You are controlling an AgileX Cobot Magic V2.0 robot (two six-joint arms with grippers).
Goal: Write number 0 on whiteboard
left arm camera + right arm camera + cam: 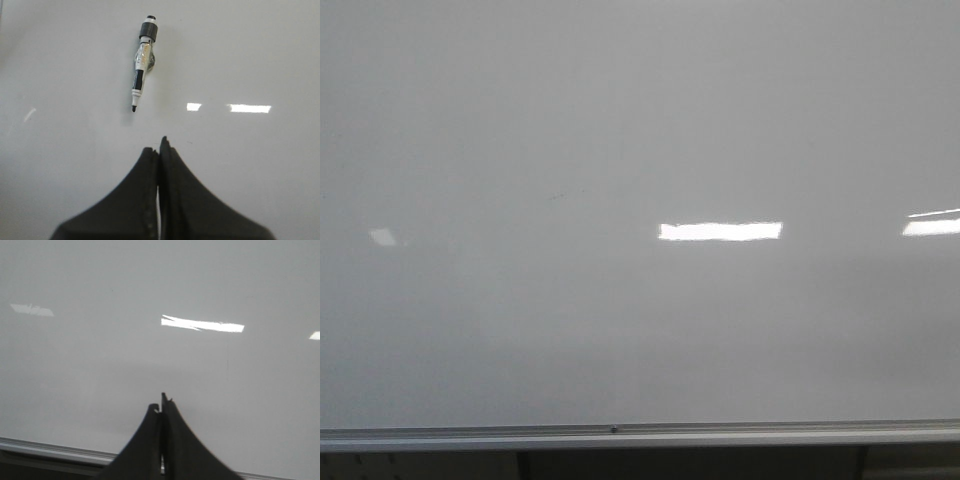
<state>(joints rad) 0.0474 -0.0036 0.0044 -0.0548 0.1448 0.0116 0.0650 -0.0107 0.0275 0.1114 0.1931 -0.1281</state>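
The whiteboard (640, 130) fills the front view, glossy pale grey, with its silver frame strip (640, 434) along the lower edge. No number 0 shows on it in any view. In the left wrist view a marker (142, 64) lies on the board, its cap off and its black tip pointing toward my left gripper (159, 145). That gripper is shut and empty, a short way from the marker's tip. My right gripper (161, 402) is shut and empty too, over bare board near the frame strip (55, 450). Neither gripper shows in the front view.
Bright rectangular light reflections (720, 231) sit on the board. A faint dark speck (558, 196) marks the board left of centre. Below the frame strip a dark area (690, 465) runs along the bottom.
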